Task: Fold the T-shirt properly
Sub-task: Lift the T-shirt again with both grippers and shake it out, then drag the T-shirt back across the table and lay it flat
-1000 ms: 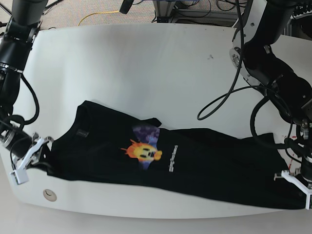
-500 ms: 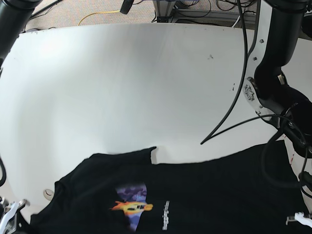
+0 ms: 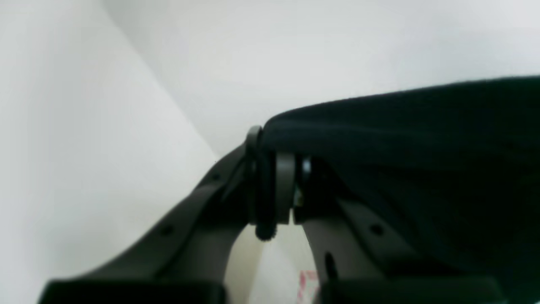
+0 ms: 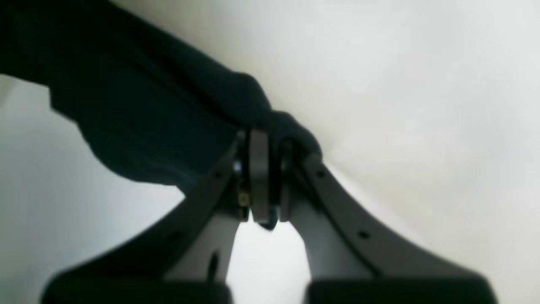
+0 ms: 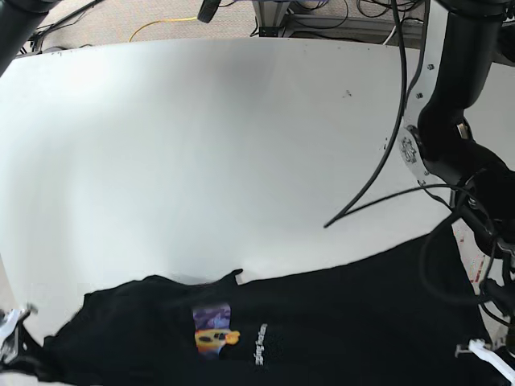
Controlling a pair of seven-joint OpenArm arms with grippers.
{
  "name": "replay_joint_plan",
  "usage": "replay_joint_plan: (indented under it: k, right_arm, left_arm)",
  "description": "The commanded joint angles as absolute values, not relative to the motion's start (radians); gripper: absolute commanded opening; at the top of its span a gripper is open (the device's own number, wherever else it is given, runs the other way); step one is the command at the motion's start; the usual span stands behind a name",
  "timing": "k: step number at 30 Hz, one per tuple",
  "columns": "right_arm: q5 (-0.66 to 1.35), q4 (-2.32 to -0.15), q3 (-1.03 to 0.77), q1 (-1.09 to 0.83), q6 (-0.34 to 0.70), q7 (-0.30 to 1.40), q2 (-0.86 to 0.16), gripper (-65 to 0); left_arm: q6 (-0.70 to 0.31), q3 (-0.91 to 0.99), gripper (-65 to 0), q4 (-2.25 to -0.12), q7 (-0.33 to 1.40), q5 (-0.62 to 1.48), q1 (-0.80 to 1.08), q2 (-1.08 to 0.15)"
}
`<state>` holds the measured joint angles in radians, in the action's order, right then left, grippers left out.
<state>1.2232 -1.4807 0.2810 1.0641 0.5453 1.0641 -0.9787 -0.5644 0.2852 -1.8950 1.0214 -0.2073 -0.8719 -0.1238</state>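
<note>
The black T-shirt [image 5: 322,322] hangs stretched across the bottom of the base view, with its purple and orange-yellow print [image 5: 213,326] left of centre. My right gripper [image 5: 10,326] is at the bottom left corner of that view. In the right wrist view, this gripper [image 4: 263,169] is shut on a bunched edge of the T-shirt [image 4: 147,118]. My left gripper [image 5: 491,358] is at the bottom right. The left wrist view shows the left gripper [image 3: 276,169] shut on a fold of the T-shirt [image 3: 422,147].
The white table [image 5: 201,145] fills most of the base view and has a small dark mark [image 5: 348,94]. The left arm's black body [image 5: 451,153] and a looping black cable [image 5: 378,177] stand at the right. A yellow cable [image 5: 161,24] lies on the floor beyond the far edge.
Both grippers, still shut on the T-shirt's ends, have risen and now appear nearer the bottom of the base view. The T-shirt has moved with them, leaving more bare table behind it.
</note>
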Motion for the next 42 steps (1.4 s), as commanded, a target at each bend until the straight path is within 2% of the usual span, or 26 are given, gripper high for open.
replay_joint_plan:
  k: [1, 4, 8, 16, 24, 30, 38, 42]
  right_arm:
    - [1.256, -1.514, 0.18, 0.924, 0.575, 1.041, -0.998, -65.0]
    - [1.26, -1.544, -0.013, 0.651, 0.584, 1.041, -0.987, -65.0]
    - [1.251, -1.644, -0.2, 0.378, 0.582, 1.041, -0.937, -65.0]
    - [1.251, -1.75, -0.406, -0.025, 0.584, 1.041, -0.839, -65.0]
    - [1.256, -1.796, -0.449, -0.271, 0.582, 1.041, -0.75, -65.0]
    - [1.251, -1.796, -0.449, -0.383, 0.576, 1.041, -0.687, -65.0]
    - [1.25, -1.793, -0.441, -0.506, 0.576, 1.041, -0.664, -65.0]
    - [1.25, -1.793, -0.441, -0.541, 0.576, 1.041, -0.65, -65.0]
  left_arm:
    - [-0.558, 0.286, -64.4, -1.926, 1.001, -0.209, -0.855, -0.111]
    - [-0.559, 0.286, -64.4, -1.977, 1.001, -0.209, -0.739, -0.107]
    - [-0.561, 0.286, -64.4, -2.006, 1.006, -0.209, -0.591, -0.107]
    - [-0.562, 0.354, -64.7, -2.014, 1.001, -0.209, -0.297, -0.108]
    - [-0.564, 0.43, -64.7, -2.012, 1.001, -0.209, -0.042, -0.107]
    - [-0.567, 0.504, -64.7, -2.009, 1.001, -0.209, 0.12, -0.107]
    - [-0.693, 0.568, -64.7, -2.002, 1.004, -0.213, 0.308, -0.107]
    - [-0.698, 0.595, -64.7, -2.002, 1.001, -0.209, 0.346, -0.107]
